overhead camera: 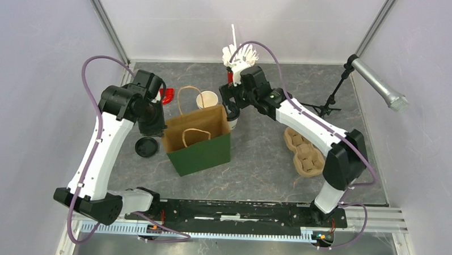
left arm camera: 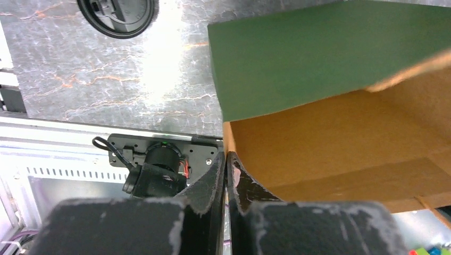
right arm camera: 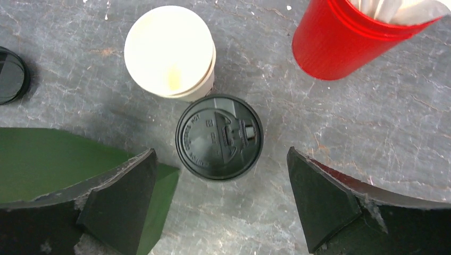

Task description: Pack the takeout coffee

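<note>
Your right gripper [right arm camera: 220, 159] gapes wide above the takeout coffee [right arm camera: 219, 135]; your left gripper [left arm camera: 226, 159] pinches the paper bag [left arm camera: 319, 64] at its rim. Cup judged light and crushable: take its side wall softly.

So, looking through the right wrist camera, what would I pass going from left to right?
black round thing cut off at the left edge → stack of white cups → takeout coffee → red cup
</note>
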### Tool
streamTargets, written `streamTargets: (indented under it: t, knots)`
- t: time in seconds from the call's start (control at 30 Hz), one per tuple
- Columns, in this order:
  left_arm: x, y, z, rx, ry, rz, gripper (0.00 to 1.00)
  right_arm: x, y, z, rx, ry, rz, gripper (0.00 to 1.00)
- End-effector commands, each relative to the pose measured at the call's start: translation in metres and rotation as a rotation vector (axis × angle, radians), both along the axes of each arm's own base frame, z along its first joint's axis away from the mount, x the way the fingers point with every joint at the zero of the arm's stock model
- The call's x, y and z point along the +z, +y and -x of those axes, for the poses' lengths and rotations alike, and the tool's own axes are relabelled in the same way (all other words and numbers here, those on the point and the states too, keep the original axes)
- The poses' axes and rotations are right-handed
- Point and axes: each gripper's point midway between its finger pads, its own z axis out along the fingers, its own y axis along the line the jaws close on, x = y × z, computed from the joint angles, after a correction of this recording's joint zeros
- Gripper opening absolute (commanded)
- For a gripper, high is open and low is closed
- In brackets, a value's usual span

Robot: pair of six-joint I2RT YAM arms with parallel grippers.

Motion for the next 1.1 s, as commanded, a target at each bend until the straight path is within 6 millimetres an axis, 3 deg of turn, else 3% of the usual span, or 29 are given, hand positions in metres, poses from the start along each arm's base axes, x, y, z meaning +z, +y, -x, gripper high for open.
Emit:
streamTargets:
  t: [0.0,0.23,0.5,0.73,1.07]
  knots:
    - [0.016,0.030,0.015,0.046,-0.044,-0.093,0.10,0.008,0.016,-0.015,0.016,-0.003,-0.019,0.98]
    - [0.011,0.036,0.016,0.064,-0.032,-0.120,0.12,-0.024,0.025,-0.019,0.038,0.077,0.029,0.97]
    - [0.009,0.037,0.015,0.069,-0.023,-0.124,0.12,-0.040,0.033,-0.024,0.050,0.100,0.046,0.96]
    - [0.012,0.035,0.012,0.064,-0.028,-0.121,0.12,-0.055,0.024,-0.027,0.032,0.099,0.116,0.95]
    - [0.010,0.031,0.008,0.056,-0.011,-0.109,0.13,-0.065,0.021,-0.026,0.038,0.094,0.136,0.85]
